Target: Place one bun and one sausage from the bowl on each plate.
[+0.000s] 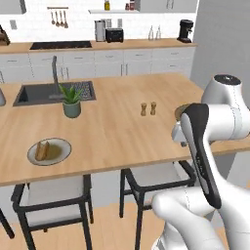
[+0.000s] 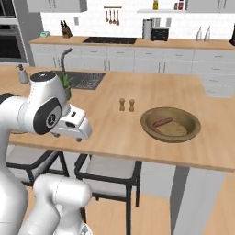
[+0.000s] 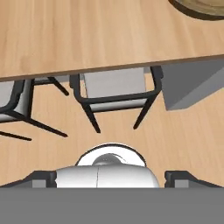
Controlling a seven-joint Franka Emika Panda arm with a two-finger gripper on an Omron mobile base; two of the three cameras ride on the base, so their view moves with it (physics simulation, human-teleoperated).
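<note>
While one sausage [image 2: 162, 123] is seen lying slantwise in the bowl [image 2: 193, 120], with a paler tan patch beside it that may be a bun but cannot be told for sure, nothing is held by the gripper [image 3: 113, 179]. Its jaws are spread wide and empty, fingertips [image 3: 43, 179] set far apart. The bowl is found ahead of the gripper and off to its right, well apart from it, its rim just caught in the hand view's upper right corner. The grey-white plate [image 1: 62, 144] sits far off to the gripper's other side, with a tan bun [image 1: 42, 150] on it; whether a sausage is beside that bun cannot be made out.

Now the dangers. The hand is aimed over the counter's [image 3: 87, 39] front edge, with a stool [image 3: 114, 87] underneath, so a straight reach toward the bowl could end with a knock against that edge. The bowl's raised rim could be clipped on a low approach, and the bowl shoved along. A slim, round sausage could be rolled aside or squeezed out if pinched off-centre. With jaws this wide, two pieces might be trapped at once. The shakers [image 2: 126, 105], left of the bowl, could be toppled on a wide swing.
</note>
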